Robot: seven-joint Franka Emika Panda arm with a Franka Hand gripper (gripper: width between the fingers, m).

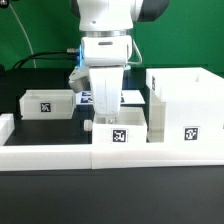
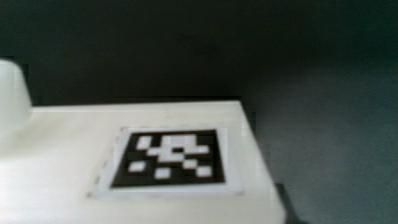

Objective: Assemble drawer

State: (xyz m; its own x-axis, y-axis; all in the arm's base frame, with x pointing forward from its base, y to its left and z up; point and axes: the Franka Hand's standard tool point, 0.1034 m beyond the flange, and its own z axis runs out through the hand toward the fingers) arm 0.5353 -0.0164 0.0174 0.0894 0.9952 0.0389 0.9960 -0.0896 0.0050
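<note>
Desk (image 1: pixel 45 130): dark, and it carries every part.
Shell (image 1: pixel 190 100): the largest drawer part. It stands just beside the hand, on the exterior view's right.
Wall (image 1: pixel 50 152): a long low white border in front of the hand, no part of the drawer.
Near tray (image 1: pixel 128 124): sits directly under the hand, just beside the shell; whether they touch cannot be told.
Far tray (image 1: pixel 47 103): well apart from the hand, on the exterior view's left.
Hand (image 1: pixel 105 112): hangs low at the near tray's rim. The fingertips are hidden, so apart or together cannot be told.
Tag (image 2: pixel 171 158): low in the wrist view, blurred.
Knob (image 1: pixel 88 126): on the near tray's end away from the shell.
Doing it well: probably grip one tray wall squarely, keep the tray level, and line it up with the shell's opening before pushing.
</note>
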